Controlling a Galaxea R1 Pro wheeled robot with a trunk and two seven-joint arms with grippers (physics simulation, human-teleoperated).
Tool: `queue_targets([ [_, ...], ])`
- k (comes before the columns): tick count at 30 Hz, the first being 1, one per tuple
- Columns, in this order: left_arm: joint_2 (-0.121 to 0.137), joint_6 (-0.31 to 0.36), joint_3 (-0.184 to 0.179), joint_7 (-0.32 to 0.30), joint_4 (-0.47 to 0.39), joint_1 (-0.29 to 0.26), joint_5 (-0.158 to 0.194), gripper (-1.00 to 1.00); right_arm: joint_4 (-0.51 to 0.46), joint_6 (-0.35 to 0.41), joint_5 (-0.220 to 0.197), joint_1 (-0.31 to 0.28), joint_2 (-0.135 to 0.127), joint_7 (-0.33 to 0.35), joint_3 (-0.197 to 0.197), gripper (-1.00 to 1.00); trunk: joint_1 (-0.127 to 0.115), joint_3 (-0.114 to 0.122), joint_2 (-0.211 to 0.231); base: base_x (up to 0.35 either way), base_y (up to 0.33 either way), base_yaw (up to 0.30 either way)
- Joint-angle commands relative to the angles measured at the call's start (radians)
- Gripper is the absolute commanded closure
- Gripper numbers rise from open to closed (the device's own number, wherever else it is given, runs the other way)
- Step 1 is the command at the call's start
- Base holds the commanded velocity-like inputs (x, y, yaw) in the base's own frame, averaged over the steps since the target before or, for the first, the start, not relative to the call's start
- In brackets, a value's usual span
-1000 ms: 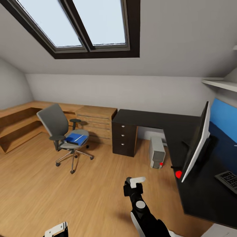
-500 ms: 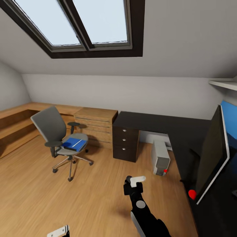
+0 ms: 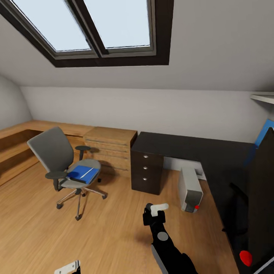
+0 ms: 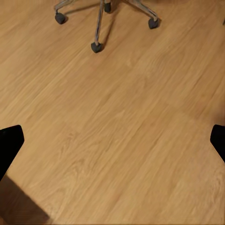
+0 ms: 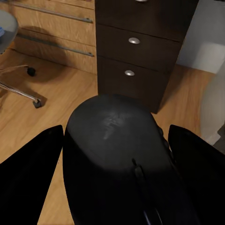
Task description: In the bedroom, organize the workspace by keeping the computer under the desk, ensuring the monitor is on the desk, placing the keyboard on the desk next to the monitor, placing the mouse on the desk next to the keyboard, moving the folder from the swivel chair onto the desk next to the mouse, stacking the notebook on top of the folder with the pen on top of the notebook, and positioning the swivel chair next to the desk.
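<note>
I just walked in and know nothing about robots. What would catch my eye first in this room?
Probably the big skylight in the sloped ceiling. Next, the grey swivel chair standing out on the wood floor with a bright blue folder on its seat, apart from the black desk. Up close, the right claw grips a rounded black mouse.

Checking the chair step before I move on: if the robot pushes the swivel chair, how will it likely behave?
The swivel chair stands on a chrome five-spoke base with castors on smooth plank floor, so it should roll readily. A push high on the backrest would probably spin or tilt it. The blue folder lies loose on the seat and might slide.
</note>
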Motion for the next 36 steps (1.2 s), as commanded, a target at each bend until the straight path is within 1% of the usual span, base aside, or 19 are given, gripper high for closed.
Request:
queue_targets([
  [1,0.0,-0.001,0.0,0.001,-0.002,0.0,0.01,-1.0,-0.001,0.005,-0.004,-0.001,0.0,-0.007,0.003,1.0,0.001,0.0,-0.001,0.333,0.024,0.0],
  [10,0.0,-0.001,0.0,0.001,-0.002,0.0,0.009,-1.0,0.0,-0.002,-0.003,0.0,0.0,-0.006,0.002,1.0,0.001,0.015,-0.001,0.333,0.003,0.0],
  [14,0.0,-0.001,0.0,0.001,-0.002,0.0,0.009,-1.0,0.001,-0.031,-0.003,0.0,0.0,-0.007,0.002,1.0,0.001,0.019,-0.001,0.334,0.0,0.0],
  [33,0.003,-0.001,0.008,-0.001,-0.005,0.0,0.014,-1.0,0.0,-0.032,-0.002,-0.002,0.0,-0.001,-0.002,1.0,-0.072,0.079,0.132,0.336,0.0,0.0],
  [35,0.005,-0.002,0.01,-0.001,-0.009,0.0,0.014,-1.0,0.002,0.01,-0.005,-0.041,0.0,-0.002,-0.001,1.0,-0.08,0.086,0.146,0.336,0.0,0.0],
  [36,0.006,-0.002,0.011,-0.001,-0.011,0.0,0.014,-1.0,0.005,0.047,-0.007,-0.072,0.0,-0.002,0.0,1.0,-0.083,0.089,0.153,0.336,0.0,0.0],
])
